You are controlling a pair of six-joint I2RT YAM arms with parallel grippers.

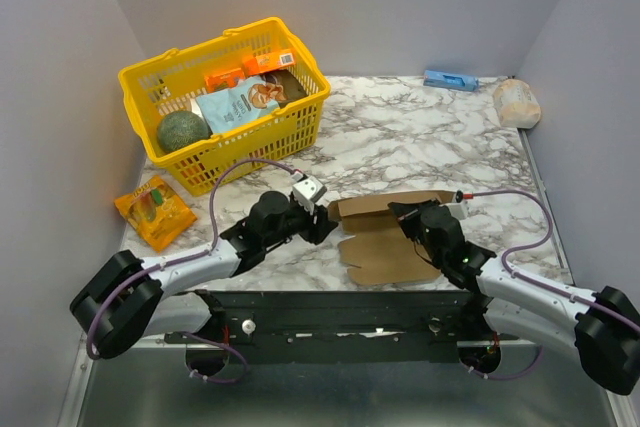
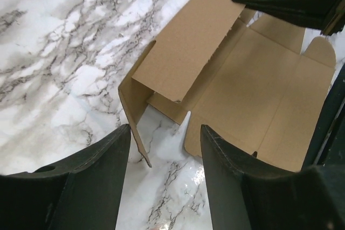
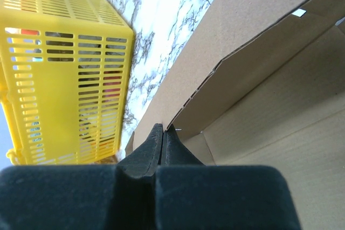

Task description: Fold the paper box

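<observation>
Paper box (image 1: pixel 385 252) barely begun: far wall at twelve o'clock raised, rest flat. Left gripper (image 2: pixel 165 130) gapes wide at nine o'clock; right gripper (image 3: pixel 163 136) has its fingers pressed together.

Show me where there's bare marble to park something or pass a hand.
Widest bare marble: mid-table, bordered by the yellow basket, the small blue box, the pale bag and the paper box. A narrower strip lies right of it. Crowded: front centre, where left gripper and right gripper meet it.
</observation>
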